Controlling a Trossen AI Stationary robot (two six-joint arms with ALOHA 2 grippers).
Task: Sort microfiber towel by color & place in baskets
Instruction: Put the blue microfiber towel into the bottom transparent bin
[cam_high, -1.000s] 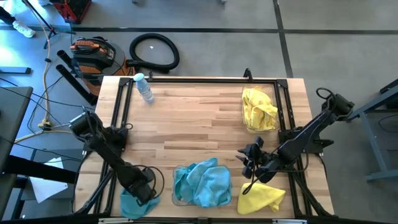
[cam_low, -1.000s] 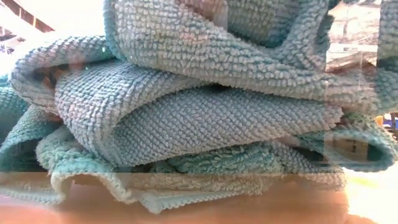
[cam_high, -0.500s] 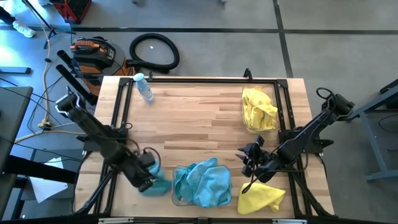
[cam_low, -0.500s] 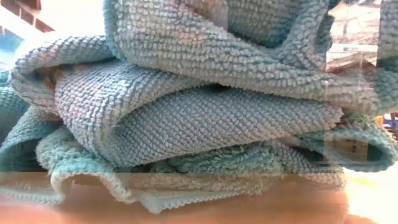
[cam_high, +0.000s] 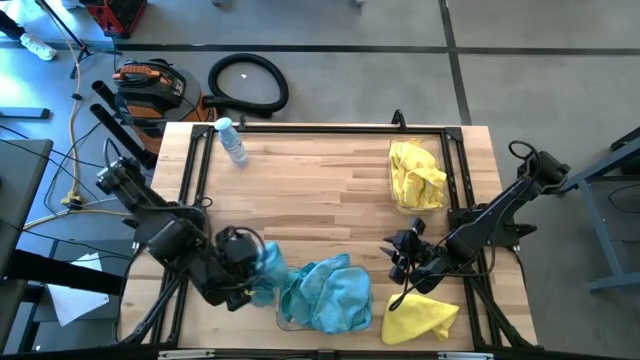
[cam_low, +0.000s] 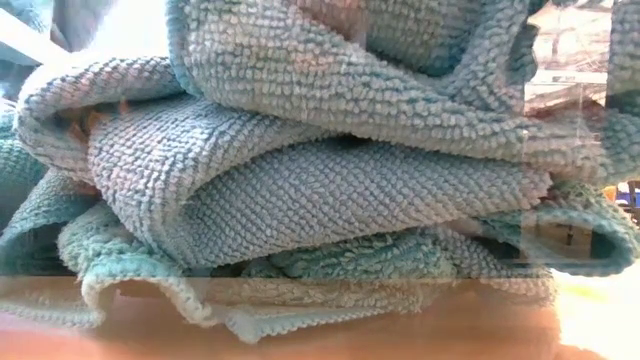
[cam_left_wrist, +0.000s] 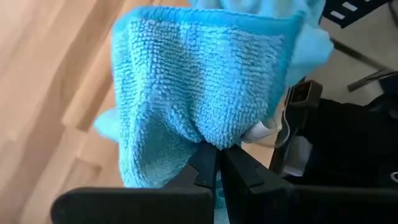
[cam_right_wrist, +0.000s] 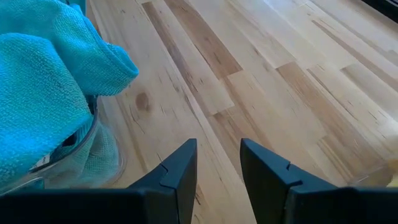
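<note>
Since the earlier frames, the left gripper has travelled from the near left corner of the table toward the near middle, carrying a teal towel with it; the right arm has not shifted.

Near edge: the wrist view confirms the left gripper's fingers are pinched tight on that teal towel, which hangs clear of the wood, just beside the teal basket. That basket already holds a heaped pile of teal towels, mounded above its low wall and filling the low view. To the right lies one loose yellow towel on the table, not yet binned. The right gripper hovers just behind it, fingers parted with nothing between them, over bare wood.

Far side: the yellow basket at the far right contains yellow towels. A water bottle stands at the far left, no part of the sorting.

Assessment: the task appears nearly complete. Outstanding items visible are two: the teal towel in transit, to be released onto the teal pile, and the single yellow towel, to be collected and carried to the far basket. No other loose towels are seen.
</note>
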